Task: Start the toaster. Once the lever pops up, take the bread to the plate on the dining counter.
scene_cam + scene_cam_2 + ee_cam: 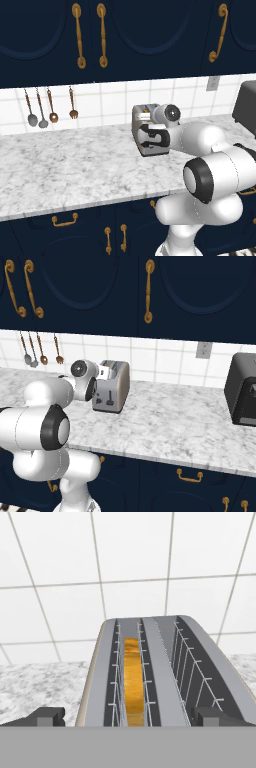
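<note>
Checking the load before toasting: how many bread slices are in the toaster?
1. The bread stands in the left slot of the toaster in the hand view; the right slot looks empty, though its near end is cut off.

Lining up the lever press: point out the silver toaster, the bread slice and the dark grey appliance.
Boxy silver-grey metal toaster [116, 387]: right base view, side wall.
Golden-tan bread slice [133, 682]: hand view, top crust.
Dark grey boxy appliance [243, 390]: right base view, front.

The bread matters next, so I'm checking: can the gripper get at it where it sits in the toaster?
Probably yes: the open gripper hangs just over the toaster, and the bread stands in its left slot with nothing above it.
</note>
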